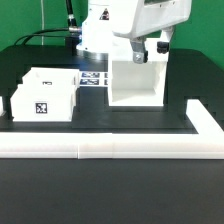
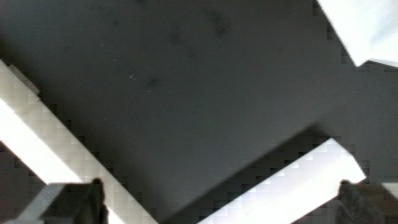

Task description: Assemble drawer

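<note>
A tall white drawer housing (image 1: 135,82), open toward the front, stands on the black table right of centre. A smaller white drawer box (image 1: 45,95) with black marker tags stands at the exterior view's left. My gripper (image 1: 143,52) hangs in front of the housing, over the table, with nothing between its jaws. In the wrist view the gripper (image 2: 210,208) is open, with its dark fingertips (image 2: 57,205) far apart. White pieces of the L-shaped rail run slantwise below it. Another white edge (image 2: 45,130) crosses beside the other finger.
The marker board (image 1: 93,79) lies flat between the drawer box and the housing. A white L-shaped rail (image 1: 110,147) runs along the table's front and up the exterior view's right side. The arm's base (image 1: 95,35) stands behind.
</note>
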Robot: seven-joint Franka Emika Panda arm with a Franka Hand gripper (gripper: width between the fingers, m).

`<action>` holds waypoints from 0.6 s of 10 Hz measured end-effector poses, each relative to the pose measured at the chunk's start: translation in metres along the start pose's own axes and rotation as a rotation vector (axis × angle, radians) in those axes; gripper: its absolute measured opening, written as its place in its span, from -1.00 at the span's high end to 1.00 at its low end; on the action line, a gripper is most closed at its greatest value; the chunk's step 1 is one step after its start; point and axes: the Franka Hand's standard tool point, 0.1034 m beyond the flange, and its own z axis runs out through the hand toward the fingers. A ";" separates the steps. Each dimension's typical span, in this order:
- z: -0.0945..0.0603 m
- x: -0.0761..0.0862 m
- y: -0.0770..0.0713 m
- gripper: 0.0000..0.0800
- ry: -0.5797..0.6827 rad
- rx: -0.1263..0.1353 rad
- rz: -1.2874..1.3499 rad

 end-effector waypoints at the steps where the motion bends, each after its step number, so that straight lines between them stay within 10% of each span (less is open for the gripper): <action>1: 0.000 0.000 0.000 -0.62 0.000 0.000 0.000; 6: 0.000 0.000 0.000 -0.62 0.000 0.000 0.000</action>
